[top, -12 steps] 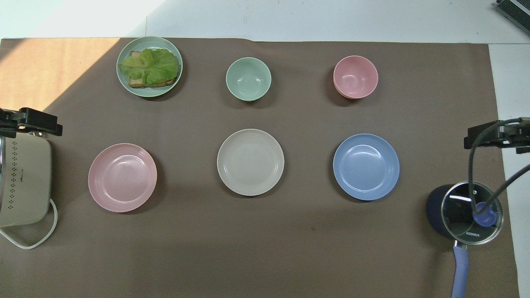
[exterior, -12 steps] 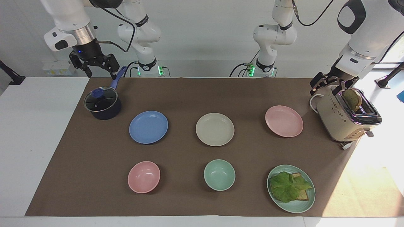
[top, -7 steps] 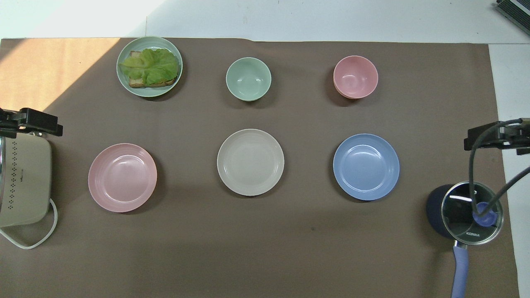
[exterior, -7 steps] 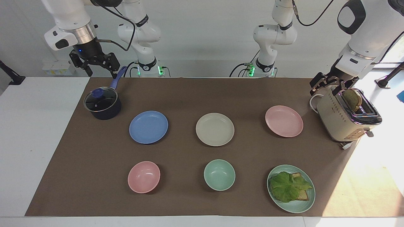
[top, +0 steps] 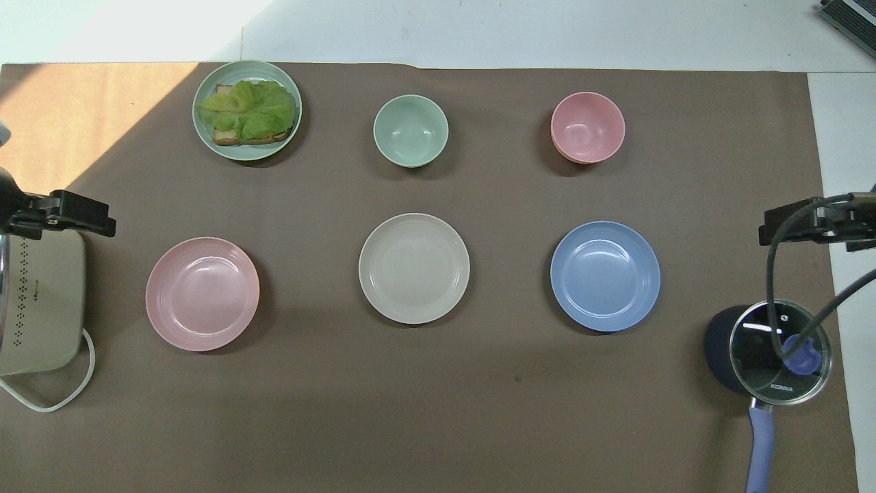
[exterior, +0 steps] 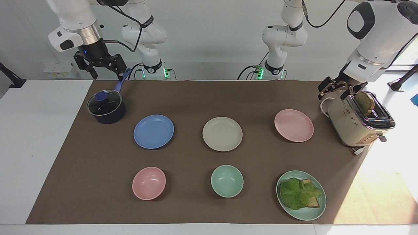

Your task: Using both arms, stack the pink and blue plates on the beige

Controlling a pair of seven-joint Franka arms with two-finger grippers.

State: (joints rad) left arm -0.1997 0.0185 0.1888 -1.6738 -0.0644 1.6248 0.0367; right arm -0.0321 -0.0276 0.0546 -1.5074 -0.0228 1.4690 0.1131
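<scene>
Nothing is stacked yet: the blue plate [exterior: 153, 131], beige plate [exterior: 222, 133] and pink plate [exterior: 294, 125] lie apart in one row, beige in the middle. The left gripper [exterior: 338, 89] hangs over the toaster [exterior: 357, 122], the right gripper [exterior: 102, 67] beside the pot [exterior: 106, 107]; both are spread wide and empty. Shallow rims may slip from the fingers, and both arms converging on beige could collide. A slice stands in the toaster (the pot is lidded).
</scene>
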